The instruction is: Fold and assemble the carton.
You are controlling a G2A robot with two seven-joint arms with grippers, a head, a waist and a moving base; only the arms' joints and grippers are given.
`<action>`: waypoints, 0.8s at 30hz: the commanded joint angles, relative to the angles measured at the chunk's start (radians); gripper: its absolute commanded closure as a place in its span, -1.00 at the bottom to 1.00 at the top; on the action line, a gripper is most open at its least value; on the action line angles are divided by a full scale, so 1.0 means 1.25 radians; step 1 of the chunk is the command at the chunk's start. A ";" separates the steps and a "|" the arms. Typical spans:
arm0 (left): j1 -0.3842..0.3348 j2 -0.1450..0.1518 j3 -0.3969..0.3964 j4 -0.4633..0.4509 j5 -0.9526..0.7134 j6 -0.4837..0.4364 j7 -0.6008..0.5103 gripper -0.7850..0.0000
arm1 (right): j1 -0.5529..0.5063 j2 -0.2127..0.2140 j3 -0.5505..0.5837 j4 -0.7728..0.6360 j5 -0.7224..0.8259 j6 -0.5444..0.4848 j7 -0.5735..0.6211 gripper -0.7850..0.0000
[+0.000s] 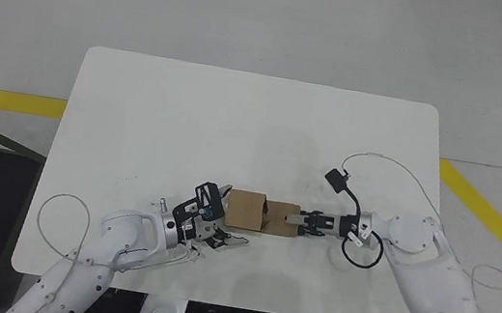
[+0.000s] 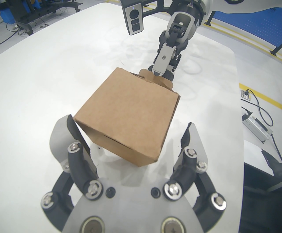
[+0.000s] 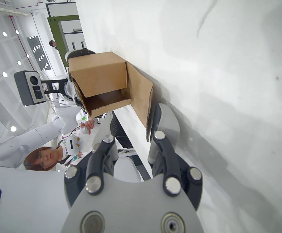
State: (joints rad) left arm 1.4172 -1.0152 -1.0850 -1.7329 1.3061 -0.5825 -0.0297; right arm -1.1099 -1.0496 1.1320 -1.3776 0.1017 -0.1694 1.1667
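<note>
- Centre of the frame: a brown carton [image 2: 127, 110] over the white table [image 2: 55, 66].
- In the foreground the left gripper [image 2: 130, 121] is spread wide, one finger [image 2: 64, 134] at the carton's near corner, the other clear of it.
- At the far end, the right gripper [image 2: 159, 74] has a fingertip on a flap [image 2: 152, 79].

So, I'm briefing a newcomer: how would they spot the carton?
On the white rectangular table, look near the robot-side edge, between the left gripper and right gripper. The brown cardboard carton lies there: the only brown thing, one end open, flap swung out.
</note>
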 commanded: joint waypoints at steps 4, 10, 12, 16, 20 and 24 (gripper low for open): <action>0.002 -0.001 0.001 -0.002 0.002 -0.005 -0.002 -1.00 | 0.004 -0.005 -0.012 0.010 0.054 -0.007 0.008 0.23; 0.001 -0.002 0.001 -0.002 0.003 -0.005 -0.001 -1.00 | 0.018 -0.010 -0.027 0.019 0.128 -0.003 0.047 0.19; 0.000 -0.003 0.002 -0.002 0.004 -0.006 -0.002 -1.00 | 0.025 -0.010 -0.030 0.017 0.130 0.004 0.058 0.21; -0.002 -0.004 0.003 0.000 0.005 -0.008 -0.002 -1.00 | 0.033 -0.012 -0.036 0.006 0.144 0.019 0.056 0.21; -0.005 -0.005 0.006 0.002 0.007 -0.010 -0.003 -1.00 | 0.045 -0.014 -0.055 -0.001 0.134 0.041 0.067 0.21; -0.006 -0.006 0.007 0.002 0.009 -0.010 -0.003 -1.00 | 0.056 -0.011 -0.055 0.006 0.100 0.055 0.062 0.18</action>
State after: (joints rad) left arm 1.4103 -1.0223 -1.0764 -1.7299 1.3170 -0.5951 -0.0337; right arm -1.0403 -1.0647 1.0608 -1.3712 0.2281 -0.1027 1.2436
